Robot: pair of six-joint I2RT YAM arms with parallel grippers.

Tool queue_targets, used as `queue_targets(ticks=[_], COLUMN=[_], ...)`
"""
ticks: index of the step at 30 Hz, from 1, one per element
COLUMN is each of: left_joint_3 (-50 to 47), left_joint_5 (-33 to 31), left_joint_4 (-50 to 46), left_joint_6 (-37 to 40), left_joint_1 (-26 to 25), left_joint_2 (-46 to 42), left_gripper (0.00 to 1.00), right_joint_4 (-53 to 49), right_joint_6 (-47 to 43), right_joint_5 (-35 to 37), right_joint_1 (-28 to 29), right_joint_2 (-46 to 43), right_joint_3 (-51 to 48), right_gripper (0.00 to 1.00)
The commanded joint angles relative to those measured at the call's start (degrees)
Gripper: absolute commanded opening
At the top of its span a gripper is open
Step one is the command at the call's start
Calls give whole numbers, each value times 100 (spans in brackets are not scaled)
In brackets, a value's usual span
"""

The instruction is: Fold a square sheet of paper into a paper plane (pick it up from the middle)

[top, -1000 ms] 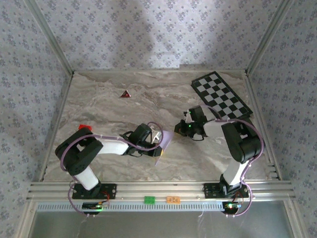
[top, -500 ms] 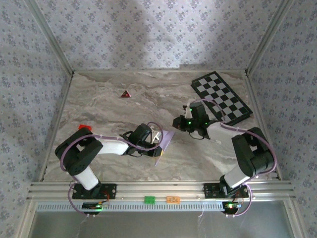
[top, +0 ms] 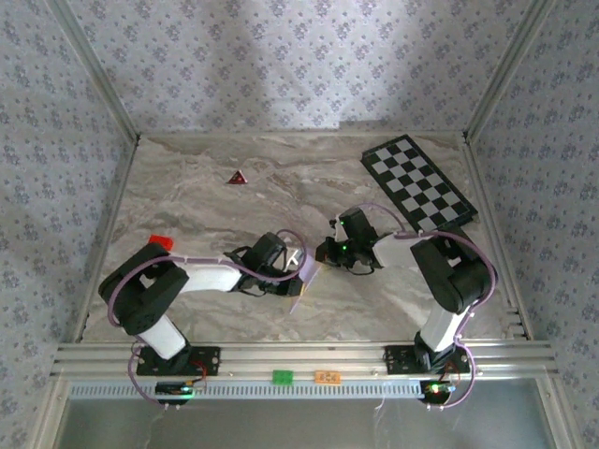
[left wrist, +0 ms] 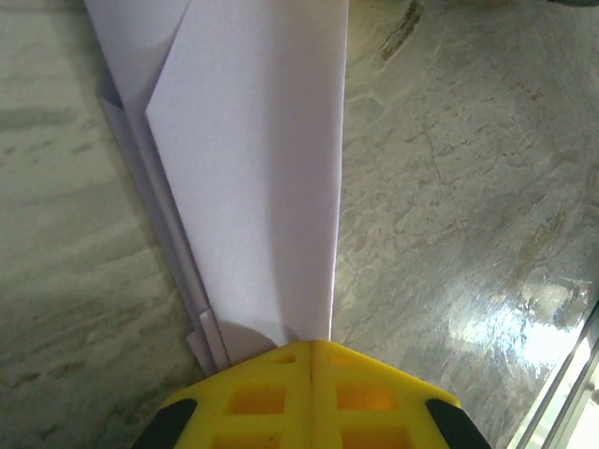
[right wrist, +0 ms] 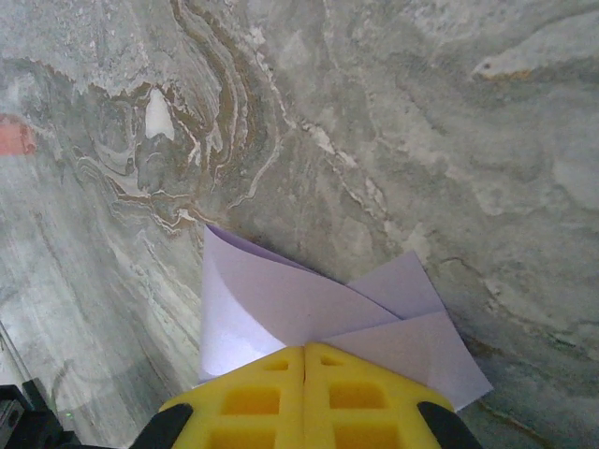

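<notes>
Shifting left since 1 second ago, the right gripper (right wrist: 304,354) now pinches the folded paper (right wrist: 281,304), which the left gripper (left wrist: 312,344) stays clamped on.

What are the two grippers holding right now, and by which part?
Both grippers pinch the folded lilac paper: the left gripper shut on its narrow end, the right gripper shut on an edge by the overlapping flaps.

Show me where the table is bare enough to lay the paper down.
Bare marble lies between the red triangle and the checkered board, and along the table edge nearest the robot. The middle is crowded: the left gripper and right gripper both pinch the folded paper there.
</notes>
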Motion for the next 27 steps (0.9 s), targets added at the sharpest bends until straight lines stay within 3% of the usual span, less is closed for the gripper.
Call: queue_targets(ticks=[1,9,17,27], left_joint_3=[223,1025,1201,394], left_joint_5=[53,67,-19,-86], left_joint_4=[-197,-23,267,32], left_joint_6=[-299,-406,-518,-477], left_joint_1=[26,23,13,-123], left_joint_2=[-259,368,1143,657], left_gripper=[0,0,0,2], right_joint_4=[-253,-202,-85,-231], right_joint_6=[-34,44,115,21], right_joint_5=[271,279,288,366], right_joint_1=[-22,-6,-18,-77], right_joint_2=[260,280,280,348], right_joint_3=[-182,-217,-364,-327], right_gripper=[1,1,1,0])
